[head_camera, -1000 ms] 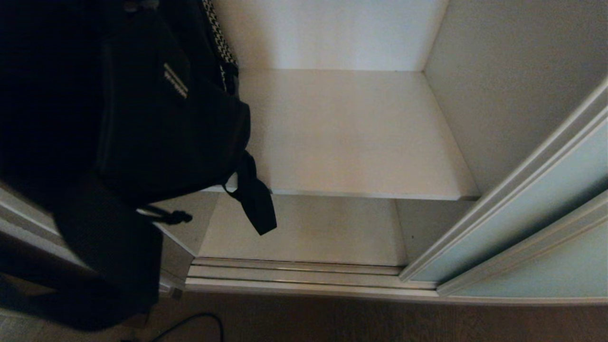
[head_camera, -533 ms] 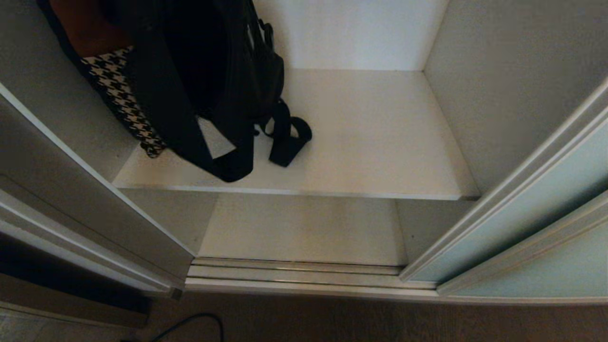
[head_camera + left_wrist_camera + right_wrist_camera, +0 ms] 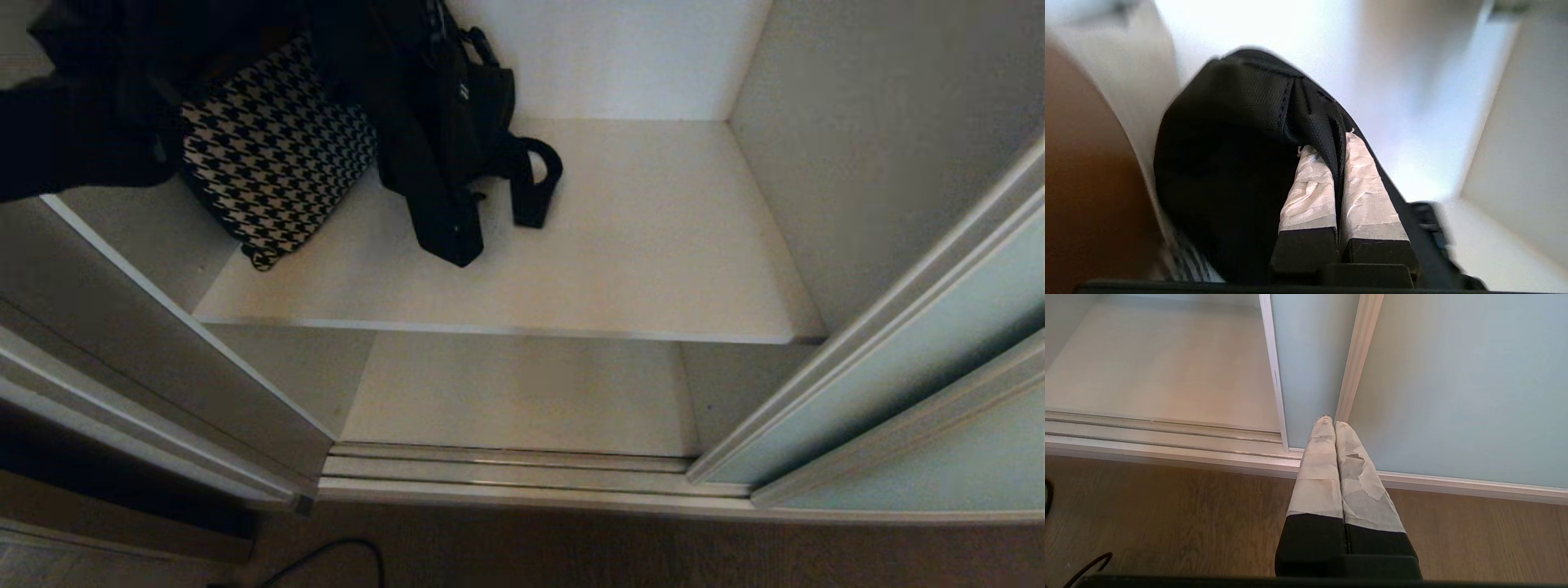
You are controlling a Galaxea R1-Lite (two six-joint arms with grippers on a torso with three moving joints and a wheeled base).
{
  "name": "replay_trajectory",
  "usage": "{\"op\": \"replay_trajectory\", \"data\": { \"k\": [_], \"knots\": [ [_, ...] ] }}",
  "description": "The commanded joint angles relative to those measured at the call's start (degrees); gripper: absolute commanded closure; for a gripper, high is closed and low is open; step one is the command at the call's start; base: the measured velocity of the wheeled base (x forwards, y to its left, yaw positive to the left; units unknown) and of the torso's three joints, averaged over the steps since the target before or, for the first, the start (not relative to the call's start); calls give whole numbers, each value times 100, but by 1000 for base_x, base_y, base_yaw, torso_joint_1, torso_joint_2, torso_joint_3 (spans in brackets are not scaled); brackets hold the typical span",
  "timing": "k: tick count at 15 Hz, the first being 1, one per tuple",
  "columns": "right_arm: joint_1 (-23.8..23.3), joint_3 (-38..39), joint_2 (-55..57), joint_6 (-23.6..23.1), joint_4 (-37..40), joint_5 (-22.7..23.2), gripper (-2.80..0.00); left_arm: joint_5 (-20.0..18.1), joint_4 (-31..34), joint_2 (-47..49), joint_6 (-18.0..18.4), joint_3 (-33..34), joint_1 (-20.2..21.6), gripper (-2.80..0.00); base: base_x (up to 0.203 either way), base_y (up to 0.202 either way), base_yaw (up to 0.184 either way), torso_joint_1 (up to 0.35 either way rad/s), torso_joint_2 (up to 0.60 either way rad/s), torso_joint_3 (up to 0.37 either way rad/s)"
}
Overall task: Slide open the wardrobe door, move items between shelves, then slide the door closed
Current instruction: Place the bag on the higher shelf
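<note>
No legible text, small pale label on black bag point(image 3: 441, 122) too blurred to read, no brand, number or sign on shelf point(image 3: 637, 245), sliding wardrobe door point(image 3: 914, 359)

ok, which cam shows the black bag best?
Head view: the black bag hangs over the upper shelf, straps dangling. Left wrist view shows fabric pinched between the left gripper's fingers. Right wrist view shows none.

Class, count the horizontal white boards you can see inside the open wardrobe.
2. The upper shelf carries the black bag and a houndstooth cushion; the lower board lies beneath it, behind the floor track. Higher boards may sit outside the view.
</note>
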Motion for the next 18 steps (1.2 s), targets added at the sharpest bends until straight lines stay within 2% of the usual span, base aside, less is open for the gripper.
{"op": "replay_trajectory", "data": {
  "k": [1, 3, 5, 6, 8, 10, 13, 16, 18],
  "knots": [
    [1, 0, -6, 1, -4, 2, 0, 293, 19, 400, -144, 151, -152, 0, 0, 0, 0, 0, 0, 0],
    [0, 0, -14, 1, -4, 2, 0, 554, 322, 455, -316, 193, -219, 0, 0, 0, 0, 0, 0, 0],
    [0, 9, -7, 1, -4, 2, 0, 609, 440, 455, -310, 282, -220, 0, 0, 0, 0, 0, 0, 0],
    [4, 8, -15, 1, -4, 2, 0, 720, 445, 442, -298, 230, -220, -280, 0, 0, 0, 0, 0, 0],
    [0, 1, -12, 1, -4, 2, 0, 770, 552, 314, -282, 172, -214, -280, 0, 0, 0, 0, 0, 0],
    [2, 0, -13, 1, -4, 2, 0, 780, 978, 93, -107, 105, -200, -280, 0, 0, 0, 0, 0, 0],
    [0, 0, -6, 1, -4, 2, 0, 764, 1631, -311, 591, 154, -128, -280, 0, 0, 0, 0, 0, 0],
    [7, 1, -14, 1, -4, 2, 0, 795, 1799, -654, 1042, 402, -118, -280, 0, 0, 0, 0, 0, 0],
    [0, 0, -14, 1, -4, 2, 0, 818, 2374, -751, 1467, 493, -100, -280, 0, 0, 0, 0, 0, 0]
  ]
}}
